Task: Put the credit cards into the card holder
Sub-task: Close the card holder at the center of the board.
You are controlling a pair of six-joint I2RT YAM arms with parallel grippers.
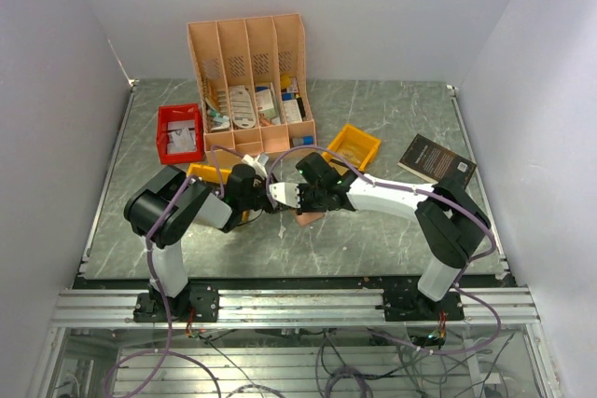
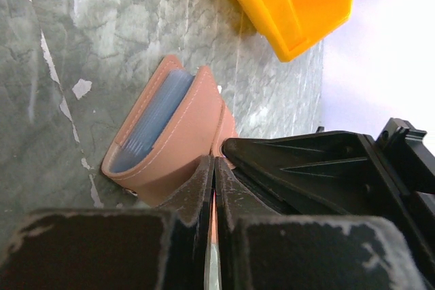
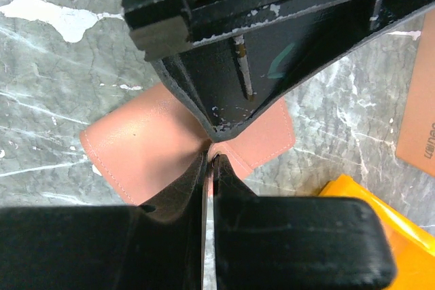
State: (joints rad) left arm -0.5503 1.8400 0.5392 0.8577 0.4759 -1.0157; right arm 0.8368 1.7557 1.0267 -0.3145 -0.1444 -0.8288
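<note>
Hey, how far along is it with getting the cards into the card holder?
Done: unclear. The card holder shows pale blue layers inside, cards or pockets, I cannot tell. In hand: the right gripper pinches its edge, the left gripper is shut on nothing; no loose card shows in either grip. Left: pale flat pieces in the red bin may be cards yet to load.

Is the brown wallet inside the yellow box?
No, the wallet stands out on the grey-green table, and the yellow box sits apart behind it.
</note>
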